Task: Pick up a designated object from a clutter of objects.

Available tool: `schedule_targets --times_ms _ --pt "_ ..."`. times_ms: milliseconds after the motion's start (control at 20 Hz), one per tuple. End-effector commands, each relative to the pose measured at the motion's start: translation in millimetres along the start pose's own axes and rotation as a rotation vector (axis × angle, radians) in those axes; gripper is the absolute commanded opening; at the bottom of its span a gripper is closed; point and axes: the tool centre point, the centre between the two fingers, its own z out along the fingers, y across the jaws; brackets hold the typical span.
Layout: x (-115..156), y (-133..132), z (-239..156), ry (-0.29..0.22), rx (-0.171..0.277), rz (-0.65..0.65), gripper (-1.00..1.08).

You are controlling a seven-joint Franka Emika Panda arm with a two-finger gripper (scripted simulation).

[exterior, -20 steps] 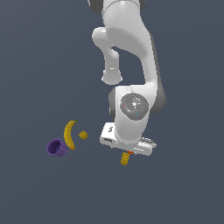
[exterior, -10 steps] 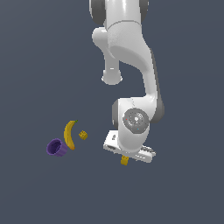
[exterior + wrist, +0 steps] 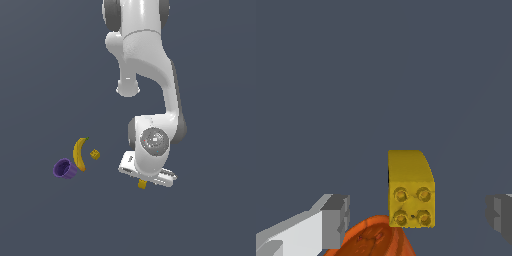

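The designated object (image 3: 410, 187) is a small mustard-yellow block with four dark-ringed studs, a little longer than wide. In the wrist view it lies between my gripper's (image 3: 418, 217) two fingers, which stand wide apart and do not touch it. The left finger (image 3: 336, 220) and right finger (image 3: 499, 212) show at the picture's edges. In the exterior view the block (image 3: 142, 184) peeks out just below my white hand (image 3: 147, 172). The clutter's banana (image 3: 79, 153), purple cup (image 3: 64, 168) and squarer yellow cube (image 3: 94, 154) lie off toward the exterior view's left.
An orange ribbed cup (image 3: 373, 237) lies right beside the block, between my fingers in the wrist view; the hand hides it in the exterior view. The floor is plain dark grey.
The arm has bent lower, bringing the hand down over the yellow block. The banana, purple cup and cube have not moved.
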Motion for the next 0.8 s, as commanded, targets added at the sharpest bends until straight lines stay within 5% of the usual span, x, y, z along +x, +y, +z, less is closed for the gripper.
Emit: schedule_targets --times_ms 0,500,550,750 --pt "-1 0 12 -0.001 0.000 0.000 1.00" --pt "0 0 39 0.000 0.000 0.002 1.00" --pt "0 0 39 0.000 0.000 0.002 -1.00" --pt "0 0 39 0.000 0.000 0.002 -1.00"
